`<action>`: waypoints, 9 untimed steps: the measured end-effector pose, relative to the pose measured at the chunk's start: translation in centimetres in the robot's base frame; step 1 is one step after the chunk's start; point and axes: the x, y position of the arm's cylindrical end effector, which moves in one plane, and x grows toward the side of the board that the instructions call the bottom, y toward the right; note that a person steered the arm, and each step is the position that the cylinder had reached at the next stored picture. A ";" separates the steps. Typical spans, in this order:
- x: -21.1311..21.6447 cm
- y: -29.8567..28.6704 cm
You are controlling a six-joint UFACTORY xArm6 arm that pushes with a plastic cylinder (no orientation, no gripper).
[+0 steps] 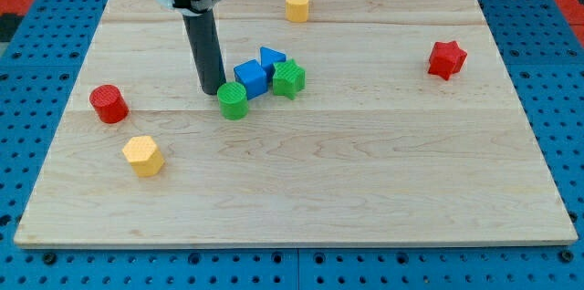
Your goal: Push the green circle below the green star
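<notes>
Nearest the view's bottom, a yellow hexagon (143, 155) lies clear as my tip (212, 91), a bare rod gripping nothing, stands just upper-left of the green circle (233, 100), best pushed down-right, skirting the blue cube (250, 78), to below the green star (288, 79).

1 raised view looks down across the board (301, 199).

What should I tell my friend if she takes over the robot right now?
My tip is down on the wooden board, just left of the green circle and close against it.
The green circle sits left of and slightly lower than the green star, beside the blue cube.
Done: tip is at the circle.
Left: push the circle rightward until it lies below the star.
</notes>
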 end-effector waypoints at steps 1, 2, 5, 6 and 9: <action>0.3 -0.1; 1.4 -0.7; 3.3 5.4; 3.7 7.1; 3.8 25.3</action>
